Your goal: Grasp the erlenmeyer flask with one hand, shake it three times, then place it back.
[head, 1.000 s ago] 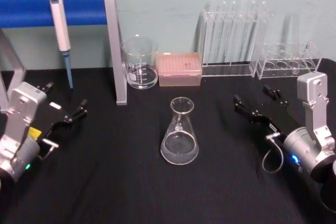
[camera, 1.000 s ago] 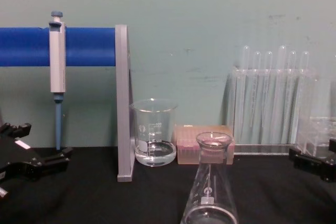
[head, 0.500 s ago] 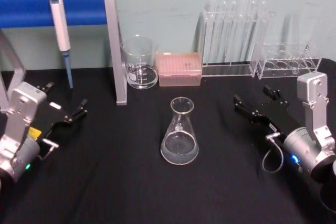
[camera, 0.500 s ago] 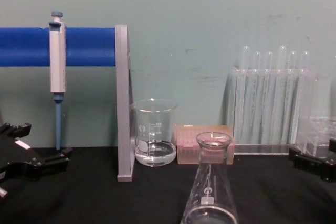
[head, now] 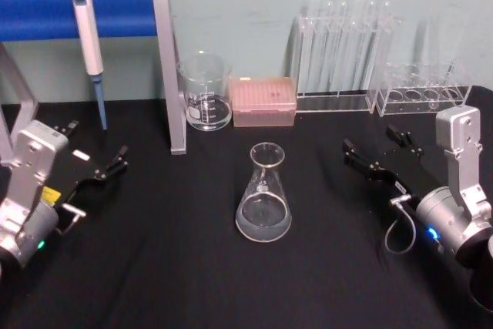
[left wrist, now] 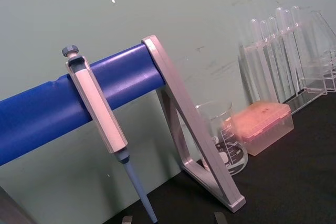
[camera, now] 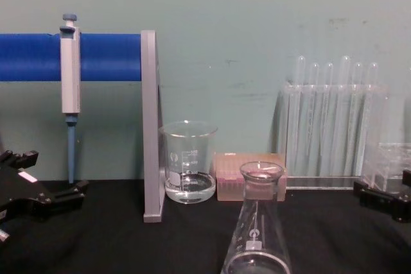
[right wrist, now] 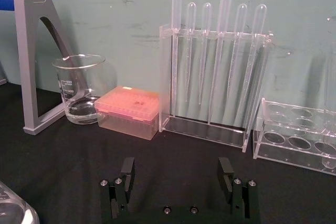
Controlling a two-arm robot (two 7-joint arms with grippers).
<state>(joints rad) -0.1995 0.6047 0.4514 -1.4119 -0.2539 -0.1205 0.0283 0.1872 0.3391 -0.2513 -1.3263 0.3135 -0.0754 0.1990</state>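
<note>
1. The worktop [head: 154,267] is covered in black cloth.
2. A blue bar on a grey stand [head: 166,67] spans the far left, with a pipette [head: 88,36] hanging from it.
3. The rack of tall tubes [head: 343,52] stands far right.
4. The left gripper [head: 96,161] hovers at the left, jaws released; its white label is too small to read.
5. The right gripper [head: 377,152] hovers at the right, jaws spread apart and holding nothing.
6. The flask [head: 263,194] stands upright mid-worktop, well apart from both grippers, with white marks I cannot read.
7. The beaker [right wrist: 80,88] shows "500" and "400".
8. A pink box [head: 263,101] sits just right of the beaker.
</note>
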